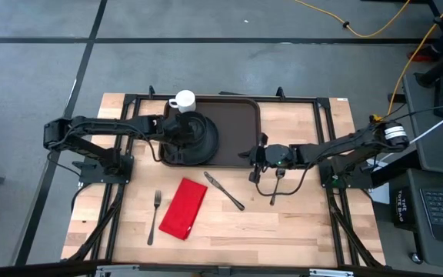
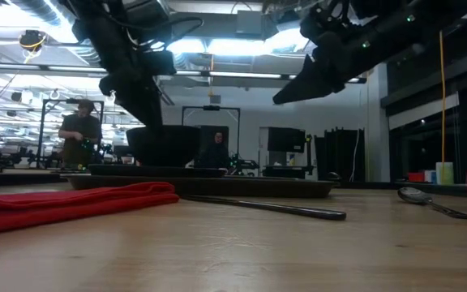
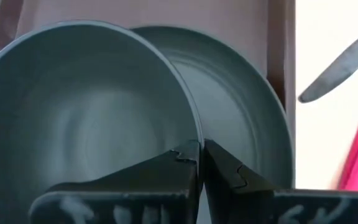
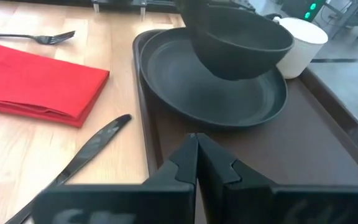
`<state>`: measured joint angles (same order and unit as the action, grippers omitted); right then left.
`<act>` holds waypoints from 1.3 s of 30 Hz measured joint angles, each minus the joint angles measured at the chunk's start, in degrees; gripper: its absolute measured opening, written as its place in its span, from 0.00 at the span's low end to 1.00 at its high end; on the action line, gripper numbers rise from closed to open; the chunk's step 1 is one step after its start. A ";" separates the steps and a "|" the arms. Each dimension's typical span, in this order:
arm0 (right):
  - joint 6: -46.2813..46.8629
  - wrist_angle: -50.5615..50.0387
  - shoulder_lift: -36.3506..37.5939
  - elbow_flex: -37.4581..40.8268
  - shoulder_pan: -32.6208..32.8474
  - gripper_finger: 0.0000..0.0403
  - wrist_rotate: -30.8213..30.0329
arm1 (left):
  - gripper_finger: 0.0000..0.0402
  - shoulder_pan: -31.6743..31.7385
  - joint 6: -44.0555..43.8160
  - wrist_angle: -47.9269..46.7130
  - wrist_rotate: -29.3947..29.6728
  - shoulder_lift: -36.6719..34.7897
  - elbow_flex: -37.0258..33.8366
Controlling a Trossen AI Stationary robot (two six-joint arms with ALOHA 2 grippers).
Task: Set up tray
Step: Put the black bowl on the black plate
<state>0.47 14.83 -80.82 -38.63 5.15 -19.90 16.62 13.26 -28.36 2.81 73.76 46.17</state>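
- Tray (image 1: 233,127): I log it at the table's far centre; dark brown plastic, rectangular, rounded corners, raised rim, faintly glossy.
- Plate (image 4: 229,93): round, black, matte, shallow with a broad rim; it lies on the tray's left part.
- Bowl (image 4: 238,40): black, deep, smooth-walled, above the plate; my left gripper (image 3: 201,152) pinches its thin rim, fingers closed on it.
- Cup (image 1: 183,100): white, cylindrical, at the tray's far-left corner.
- Right gripper (image 4: 196,146): fingers pressed together, holding nothing, just off the tray's right near edge.
- Napkin (image 1: 184,208): red cloth, folded into a long rectangle, soft creases, on bare wood near the table's front.
- Fork (image 1: 154,217): slim metal, left of the napkin.
- Knife (image 1: 224,191): slim metal, lying diagonally right of the napkin.
- Spoon (image 2: 432,201): polished metal, right of the knife.
- Table (image 1: 283,223): pale wood planks, visible grain, black metal framing.
- Room: grey floor with dark lines, yellow cable (image 1: 375,31), ceiling strip lights, a person (image 2: 79,134) standing far back.
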 joint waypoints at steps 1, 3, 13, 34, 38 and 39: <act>-0.54 0.44 -0.21 0.00 0.00 0.02 0.00 | 0.00 0.04 0.21 0.22 0.19 0.00 0.01; -0.90 1.30 -0.50 0.00 0.00 0.02 0.01 | 0.00 0.06 0.52 0.06 0.79 0.16 0.02; -0.81 1.75 -0.55 0.00 0.00 0.02 0.02 | 0.00 0.41 0.53 -1.22 2.08 3.41 0.02; -0.76 1.64 -0.55 0.00 0.00 0.02 0.02 | 0.05 0.37 -1.59 -0.07 2.63 5.84 0.04; -0.76 1.60 -0.55 0.00 0.00 0.02 0.02 | 0.08 0.37 -3.00 -0.04 2.63 5.84 0.04; -0.76 1.60 -0.55 0.00 0.00 0.02 0.02 | 0.08 0.37 -3.36 0.09 2.51 5.84 0.04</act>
<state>-0.30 16.43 -81.36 -38.63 5.15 -19.88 16.99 9.90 -28.27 5.32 79.59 46.22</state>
